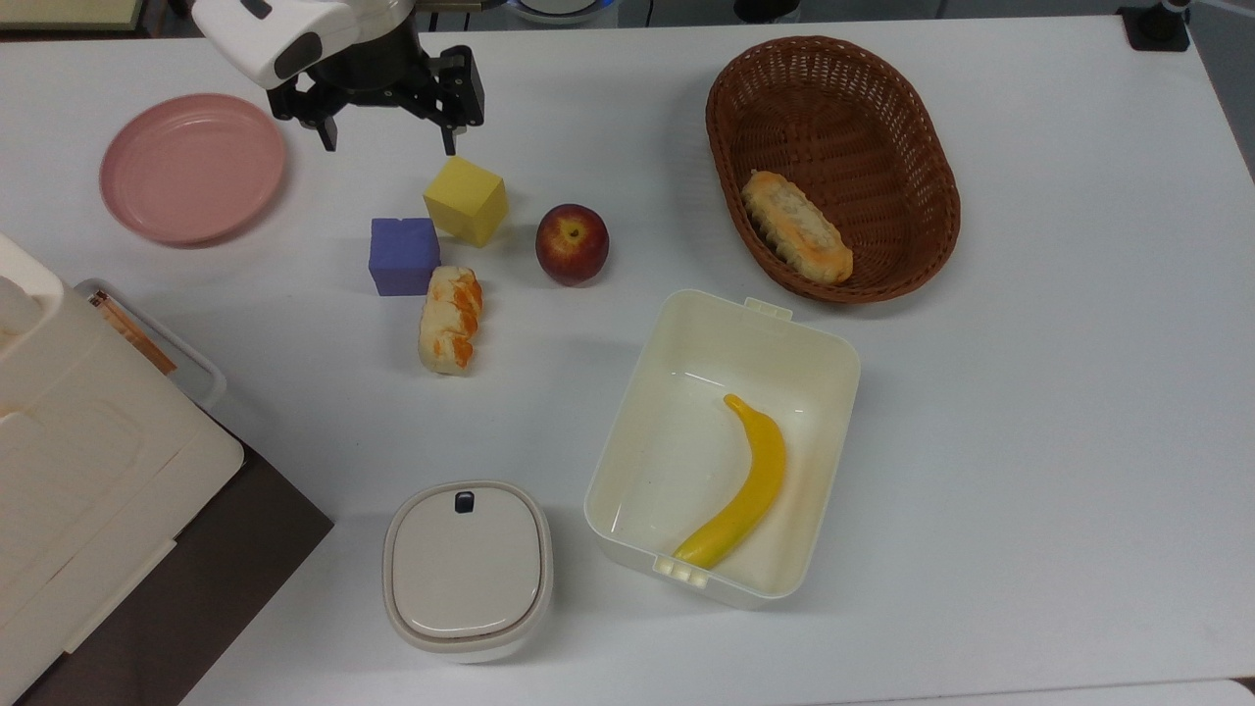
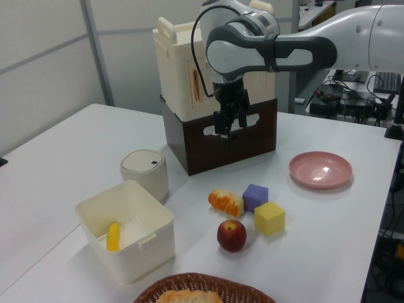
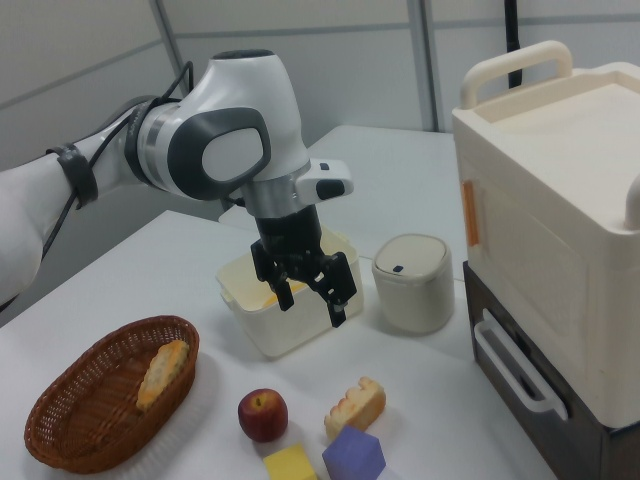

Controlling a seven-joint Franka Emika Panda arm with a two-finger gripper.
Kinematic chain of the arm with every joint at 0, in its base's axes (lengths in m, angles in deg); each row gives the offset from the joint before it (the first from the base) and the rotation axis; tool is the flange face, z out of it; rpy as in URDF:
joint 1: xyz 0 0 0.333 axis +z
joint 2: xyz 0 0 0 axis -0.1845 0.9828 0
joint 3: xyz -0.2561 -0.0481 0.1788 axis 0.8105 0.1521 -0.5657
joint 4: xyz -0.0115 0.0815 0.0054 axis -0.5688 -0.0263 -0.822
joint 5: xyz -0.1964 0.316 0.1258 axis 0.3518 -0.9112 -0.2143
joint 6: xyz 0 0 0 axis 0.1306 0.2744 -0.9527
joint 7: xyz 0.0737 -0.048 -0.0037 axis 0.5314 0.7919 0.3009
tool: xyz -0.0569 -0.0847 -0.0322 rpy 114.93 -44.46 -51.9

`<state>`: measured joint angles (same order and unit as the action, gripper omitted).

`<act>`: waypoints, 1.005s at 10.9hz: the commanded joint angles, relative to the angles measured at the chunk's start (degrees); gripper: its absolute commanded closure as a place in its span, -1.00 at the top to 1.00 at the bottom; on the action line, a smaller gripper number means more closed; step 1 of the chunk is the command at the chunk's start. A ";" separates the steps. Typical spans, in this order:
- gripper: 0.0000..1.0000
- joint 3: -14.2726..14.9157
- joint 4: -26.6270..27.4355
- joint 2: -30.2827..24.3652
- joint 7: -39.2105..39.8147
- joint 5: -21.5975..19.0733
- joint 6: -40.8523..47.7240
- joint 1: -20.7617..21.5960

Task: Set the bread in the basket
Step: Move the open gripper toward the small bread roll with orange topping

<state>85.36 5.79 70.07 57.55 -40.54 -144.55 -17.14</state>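
Note:
The bread [image 1: 451,321] is a stubby cream roll with orange patches, lying on the white table beside a purple block [image 1: 403,255]; it also shows in the left view [image 2: 226,202] and the right view [image 3: 356,407]. The brown wicker basket [image 1: 882,108] stands at the top view's upper right, far from the roll, and a longer pale loaf [image 1: 796,226] lies in it. My gripper [image 1: 389,142] hangs open and empty above the table, behind the yellow cube [image 1: 467,199] and clear of the bread. It also appears in the left view [image 2: 227,131] and the right view [image 3: 312,308].
A red apple [image 1: 572,243] sits right of the cube. A pink plate [image 1: 191,167] lies at the top view's upper left. A cream box [image 1: 745,314] holds a banana [image 1: 745,485]. A lidded pot [image 1: 466,569] and a large cream container on a brown crate [image 1: 78,471] stand near the front left.

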 commanded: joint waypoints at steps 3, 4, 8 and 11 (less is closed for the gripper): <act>1.00 -0.25 1.21 -1.77 -0.89 -0.95 -0.40 0.62; 1.00 -0.33 1.39 -1.77 -0.97 -0.95 -0.31 0.71; 1.00 -0.33 1.39 -1.77 -0.89 -1.03 1.89 0.54; 1.00 -0.07 2.17 -0.37 -0.97 -1.03 1.45 0.10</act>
<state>85.03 6.02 69.85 57.53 -40.54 -143.47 -16.84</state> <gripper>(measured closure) 0.000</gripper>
